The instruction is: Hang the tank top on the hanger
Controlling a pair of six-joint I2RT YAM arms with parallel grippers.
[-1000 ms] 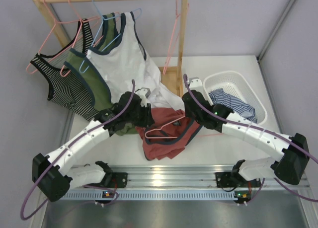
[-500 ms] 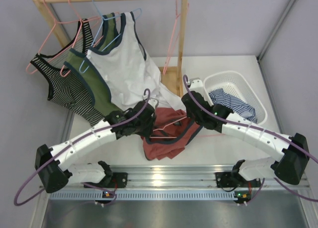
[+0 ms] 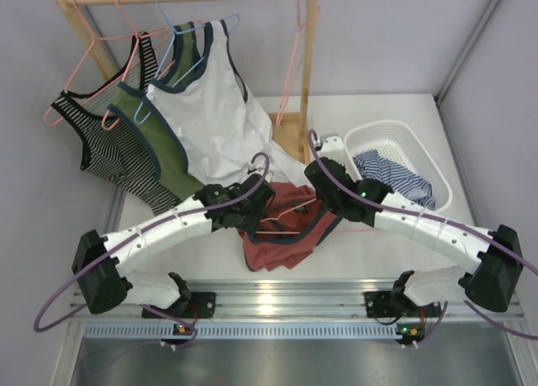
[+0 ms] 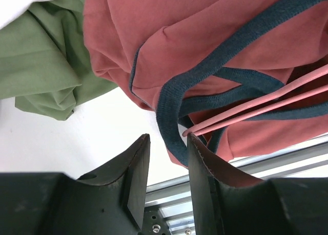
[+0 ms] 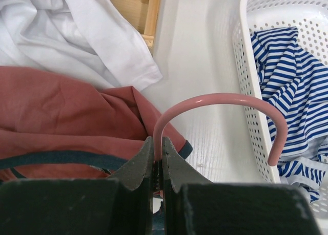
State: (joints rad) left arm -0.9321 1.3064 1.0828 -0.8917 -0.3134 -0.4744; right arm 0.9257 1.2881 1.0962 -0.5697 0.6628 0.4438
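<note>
Tank top (image 3: 277, 243) lies near the white basket (image 3: 388, 127) holding a blue-striped garment (image 3: 391, 171).

tank top (image 3: 273, 245): rust-red, navy trim, crumpled on tabletop (image 3: 370, 243)
hanger (image 5: 220, 96): pink wire, lying across tank top

Bright even overhead light, soft faint shadows, glare patch on the metal rail (image 3: 269, 306), all views sharp

Hanger (image 5: 220, 97) neck hidden inside right pincer (image 5: 158, 144); shoulders beyond wrist view.
</note>
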